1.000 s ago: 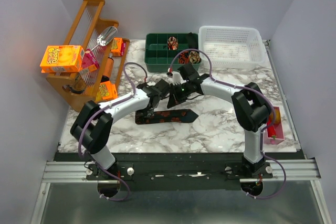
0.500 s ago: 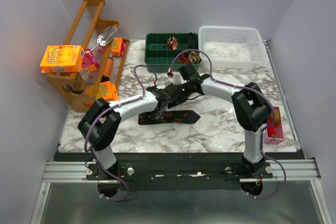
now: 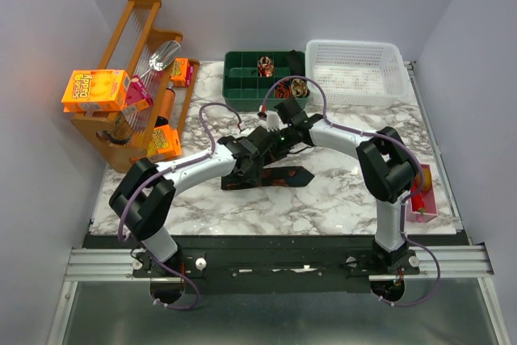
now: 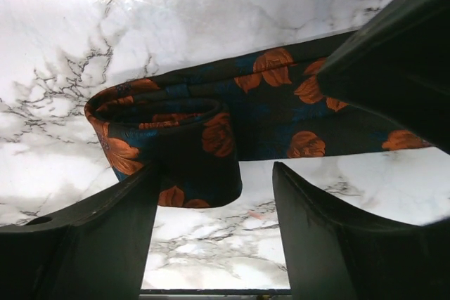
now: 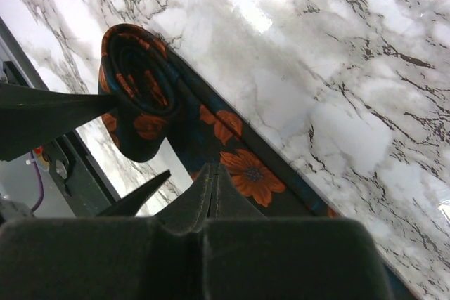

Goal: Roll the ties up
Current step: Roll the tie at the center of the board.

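left claw (image 4: 214, 173) stands open at the rolled end of the tie (image 4: 281, 110); right claw (image 5: 213, 173), closed, hovers over it beside that roll.

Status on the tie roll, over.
Left gripper open, straddling the tie's rolled end. Right gripper shut, tip over the flat tail. Tie part-rolled on the marble; nothing else near it.

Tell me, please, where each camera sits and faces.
Top external: above and behind the bases, looking down at the table; left arm and right arm show.
Left wrist: on the left gripper, facing down at the rolled tie; open fingers show.
Right wrist: on the right gripper, facing down; shut fingers show.
Shared: both wrist views show the tie's rolled end.
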`<state>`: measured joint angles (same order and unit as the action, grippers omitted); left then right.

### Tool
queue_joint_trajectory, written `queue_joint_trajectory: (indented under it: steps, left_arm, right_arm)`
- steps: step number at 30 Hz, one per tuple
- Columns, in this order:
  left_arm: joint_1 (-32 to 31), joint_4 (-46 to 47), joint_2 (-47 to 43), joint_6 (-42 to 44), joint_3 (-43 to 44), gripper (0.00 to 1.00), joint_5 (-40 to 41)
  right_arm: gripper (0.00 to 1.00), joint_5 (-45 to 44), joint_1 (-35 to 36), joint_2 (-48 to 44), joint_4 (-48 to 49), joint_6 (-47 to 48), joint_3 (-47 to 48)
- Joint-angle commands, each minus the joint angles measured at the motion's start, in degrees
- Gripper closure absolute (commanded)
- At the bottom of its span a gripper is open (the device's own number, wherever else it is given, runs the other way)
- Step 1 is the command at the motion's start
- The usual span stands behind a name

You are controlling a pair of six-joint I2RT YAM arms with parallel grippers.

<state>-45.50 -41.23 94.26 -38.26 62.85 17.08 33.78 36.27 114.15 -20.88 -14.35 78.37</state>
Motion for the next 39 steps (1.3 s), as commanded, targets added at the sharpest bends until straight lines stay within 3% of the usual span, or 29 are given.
queue_joint_trajectory:
  steps: [1, 8, 14, 22, 39]
  left_arm:
    - [0.66, 2.39, -4.43, -0.59, -0.45, 0.21, -1.44]
    - [6.54, 5.19, -13.46, 0.20, -3.69, 0.15, -5.56]
    - [15.86, 12.66, -21.47, 0.03, -13.00, 0.13, -16.98]
    - [27.46, 22.67, -25.70, -1.38, -24.35, 0.12, -30.95]
    - [31.43, 37.44, -21.75, -2.87, -33.40, 0.11, -40.11]
  right_arm:
    - [0.99, 0.06, -0.15, -1.65, -0.47, 1.25, -0.32]
    - [1.00, 0.41, 1.52, -2.61, -1.35, 1.43, 1.08]
    - [1.00, 1.11, 4.59, -2.27, -1.79, 1.52, 3.54]
    - [1.00, 1.64, 8.64, 0.37, -2.14, 0.99, 7.59]
    - [0.99, -5.65, 9.08, 6.53, -3.64, 3.71, 7.77]
